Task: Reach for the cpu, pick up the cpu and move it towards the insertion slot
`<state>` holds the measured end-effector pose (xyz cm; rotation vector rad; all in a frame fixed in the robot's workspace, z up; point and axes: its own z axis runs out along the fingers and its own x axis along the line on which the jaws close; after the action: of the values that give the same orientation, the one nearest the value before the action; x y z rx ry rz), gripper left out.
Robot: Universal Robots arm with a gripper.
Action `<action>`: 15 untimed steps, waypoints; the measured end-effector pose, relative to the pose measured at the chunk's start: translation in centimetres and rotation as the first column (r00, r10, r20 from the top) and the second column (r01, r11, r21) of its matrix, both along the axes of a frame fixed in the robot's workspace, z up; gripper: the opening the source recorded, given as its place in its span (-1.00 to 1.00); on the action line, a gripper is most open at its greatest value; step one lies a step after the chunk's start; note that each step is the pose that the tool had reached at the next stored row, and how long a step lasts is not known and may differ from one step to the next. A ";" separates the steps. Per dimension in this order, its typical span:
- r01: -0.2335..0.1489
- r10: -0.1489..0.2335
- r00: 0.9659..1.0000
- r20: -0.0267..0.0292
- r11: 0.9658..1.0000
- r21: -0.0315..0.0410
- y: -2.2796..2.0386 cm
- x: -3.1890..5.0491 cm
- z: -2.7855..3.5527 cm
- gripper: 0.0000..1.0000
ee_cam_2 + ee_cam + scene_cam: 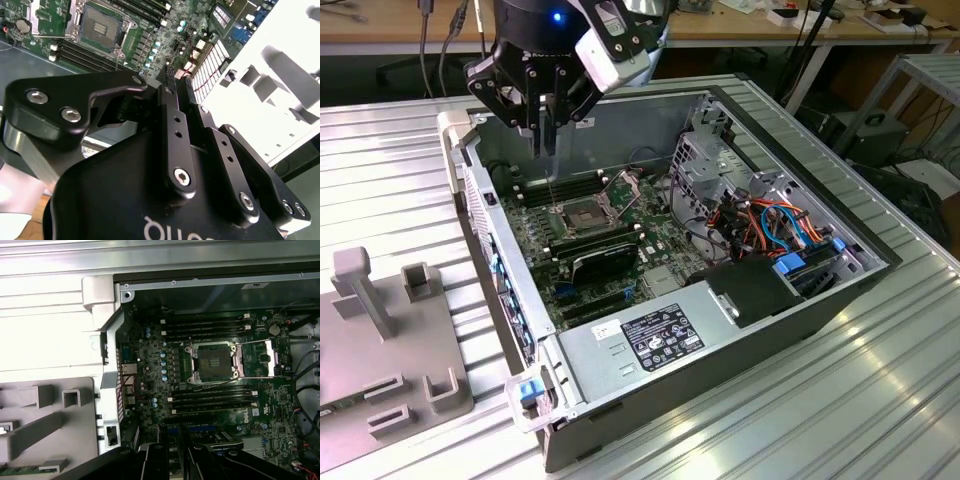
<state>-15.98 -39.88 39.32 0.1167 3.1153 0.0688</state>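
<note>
The insertion slot (582, 213) is a silver-framed square socket with a dark centre on the motherboard of an open computer case. Both wrist views also take in the insertion slot (100, 27) (215, 360), its metal cover flap folded aside. My gripper (548, 150) hangs above the board, near the case's back wall and a little toward the exterior view's left of the slot. In both wrist views the gripper (178, 82) (174, 440) has its black fingers (172, 125) close together, with a narrow slit between them through which the board shows. The cpu is out of view.
Long black memory slots (210, 400) flank the socket. A black heatsink-like block (605, 262), a power supply (650, 340) and a drive cage with coloured cables (770, 220) occupy the case. A grey fixture (380, 330) sits on the ribbed metal table (820, 420) at the exterior view's left.
</note>
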 end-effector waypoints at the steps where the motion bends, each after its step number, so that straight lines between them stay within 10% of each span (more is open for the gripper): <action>1: 0.000 0.000 1.000 0.000 1.000 0.000 0.00 -0.02 0.00 -0.55; 15: 0.000 0.000 1.000 -0.001 1.000 0.000 0.00 -0.59 0.00 -0.55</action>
<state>-16.58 -39.89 39.32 0.1166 3.1166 0.0688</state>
